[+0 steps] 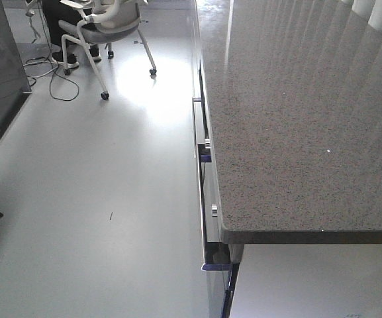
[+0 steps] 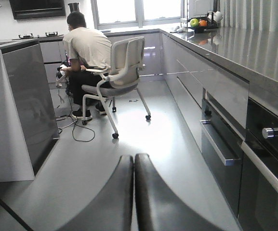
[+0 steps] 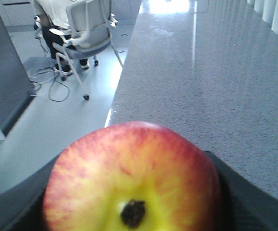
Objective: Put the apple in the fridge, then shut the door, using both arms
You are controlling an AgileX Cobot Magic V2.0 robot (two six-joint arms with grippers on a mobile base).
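The apple (image 3: pixel 131 163) fills my right wrist view: streaky red on its left flank, a yellow patch in the middle around a dark dimple, deeper red to the right. It sits clamped in the right tool (image 3: pixel 135 209), a dark finger (image 3: pixel 257 195) showing at each side, with the speckled grey counter (image 3: pixel 216 72) behind it. Only the left wrist view shows the left tool (image 2: pixel 134 166), its two dark fingers pressed together on nothing. Past them, from the left, I see a tall dark grey panel (image 2: pixel 33 101), a seated person (image 2: pixel 86 48) on a white chair (image 2: pixel 125 67), an oven front (image 2: pixel 269 168), and fruit (image 2: pixel 199 22) at the counter's far end. The front view gives me mostly the pale floor (image 1: pixel 98 199), the chair's legs and the counter top.
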